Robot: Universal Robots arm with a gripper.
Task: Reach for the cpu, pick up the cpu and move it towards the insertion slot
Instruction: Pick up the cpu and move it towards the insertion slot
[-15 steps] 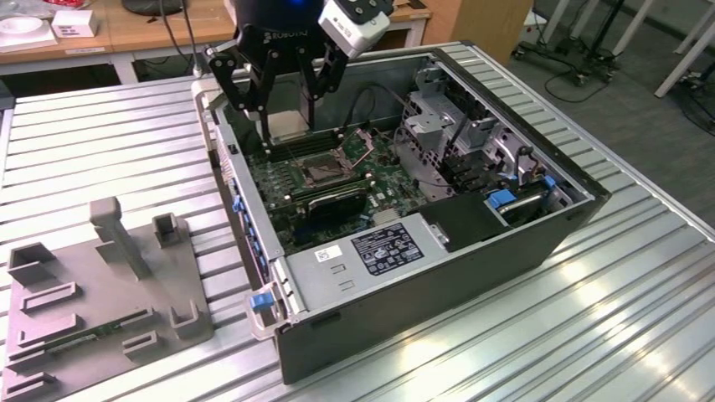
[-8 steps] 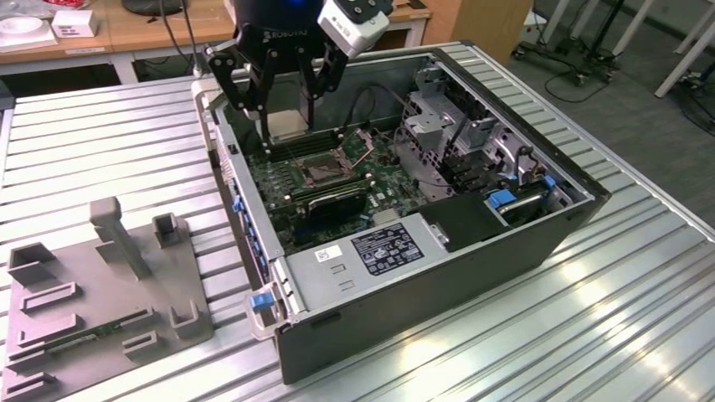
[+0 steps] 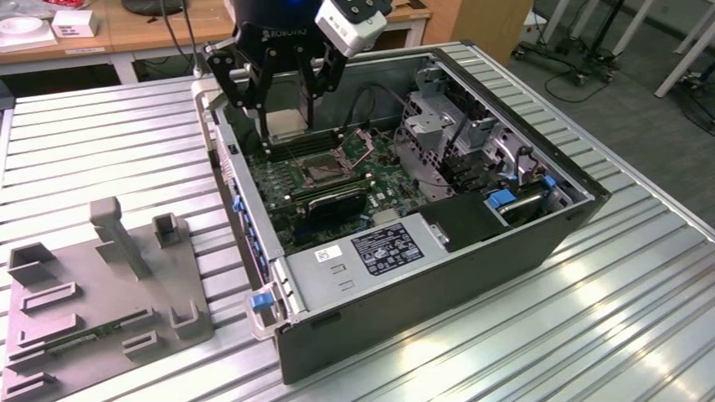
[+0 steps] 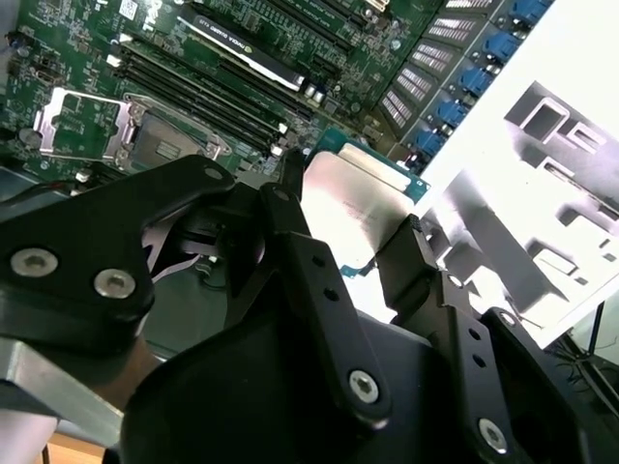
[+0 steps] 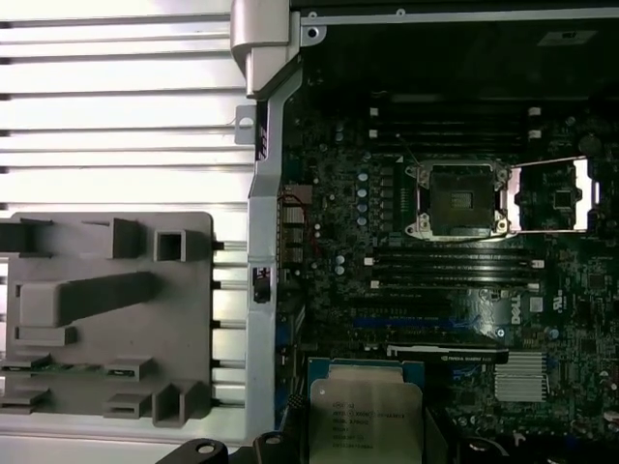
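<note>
Your claw [image 3: 285, 113] is clamped on the cpu [image 3: 286, 122], hanging it above the rear of the open computer case [image 3: 447, 251], short of the insertion slot [image 3: 321, 170]. In the second wrist view you see two black fingers [image 4: 411, 261] pinching the chip's [image 4: 353, 198] opposite edges. The first wrist view gives you the socket [image 5: 456, 199] with its metal frame flipped open and the chip's [image 5: 366, 420] printed face. In the exterior view, a grey parts tray [image 3: 100, 301] sits on the ribbed surface [image 3: 625, 335], left of the case.
</note>
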